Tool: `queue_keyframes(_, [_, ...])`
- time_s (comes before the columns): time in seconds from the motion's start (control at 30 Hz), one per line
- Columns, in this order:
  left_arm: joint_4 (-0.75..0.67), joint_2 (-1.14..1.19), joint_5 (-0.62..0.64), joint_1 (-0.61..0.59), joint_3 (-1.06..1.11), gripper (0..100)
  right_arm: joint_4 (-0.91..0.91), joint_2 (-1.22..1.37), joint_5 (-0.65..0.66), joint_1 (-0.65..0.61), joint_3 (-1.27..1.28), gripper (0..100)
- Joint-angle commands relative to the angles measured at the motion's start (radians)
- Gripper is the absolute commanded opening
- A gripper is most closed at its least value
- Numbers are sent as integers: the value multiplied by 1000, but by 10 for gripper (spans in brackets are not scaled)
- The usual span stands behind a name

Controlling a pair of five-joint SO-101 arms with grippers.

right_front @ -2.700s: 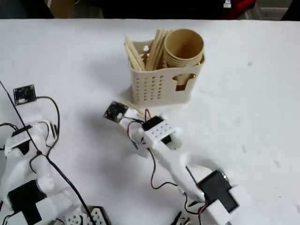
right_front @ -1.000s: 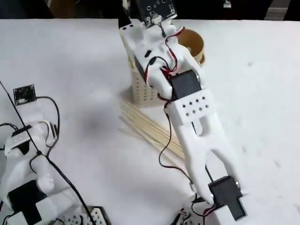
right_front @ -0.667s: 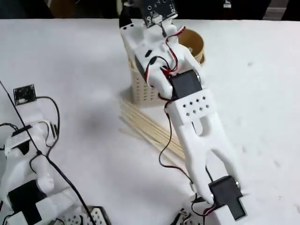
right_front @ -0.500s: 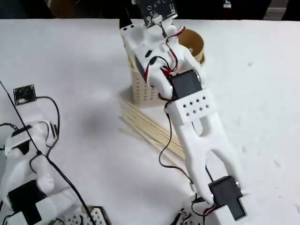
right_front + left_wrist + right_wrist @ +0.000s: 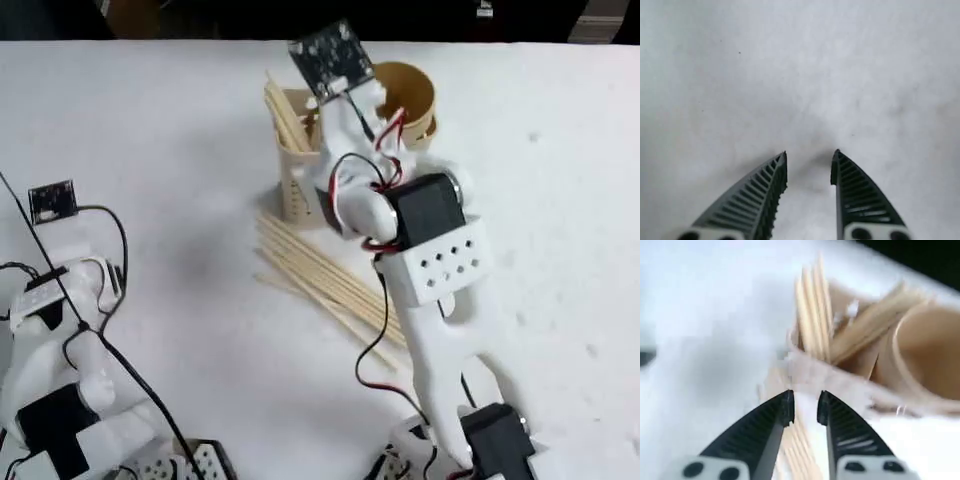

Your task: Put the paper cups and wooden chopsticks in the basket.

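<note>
The right hand [image 5: 805,399] hangs just short of the basket [image 5: 297,190], its two dark, ribbed fingers [image 5: 765,435] drawn close, with a narrow gap between the tips and nothing held in it. The basket is a boxy, cream plastic tub whose wall is pierced with rows of small round holes. Its pale rim lies right beyond the fingertips.

Straight past the tips, a bundle of upright chopsticks [image 5: 812,315] leans in the near end of the basket. They are thin, pale, smooth wooden sticks, and they fan out above the rim. Farther from the hand, at the basket's other end, sit the paper cups [image 5: 408,92], a nested stack of tan, round cups with the open mouth facing up.

Below the hand and back under its arm, loose chopsticks [image 5: 320,278] lie flat on the worktop [image 5: 150,130] in a slanted, roughly parallel row. One end of the row is near the foot of the basket.

The left hand [image 5: 809,161] is well apart from all of this, low over bare, matt white worktop. Its ridged, tapering fingers are spread and empty.
</note>
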Motion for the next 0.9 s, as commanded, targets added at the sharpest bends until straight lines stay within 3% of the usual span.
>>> queue_keyframes(0.0, [-11,-7,9,-12,-2,157,-8,-31,0,-13,98,83])
queue_keyframes(0.2, [-11,-7,9,-12,-2,157,-245,-27,127,-56,456,84])
queue_keyframes(0.33, [-11,-7,9,-12,-2,157,-335,-22,146,-54,588,90])
queue_keyframes(0.57, [-11,-7,9,-12,-2,157,-483,-22,160,-25,750,219])
queue_keyframes(0.67, [-11,-7,9,-12,-2,157,-503,-22,224,-82,818,177])
queue_keyframes(0.87, [-11,-7,11,-12,-2,157,-564,-21,224,-151,898,115])
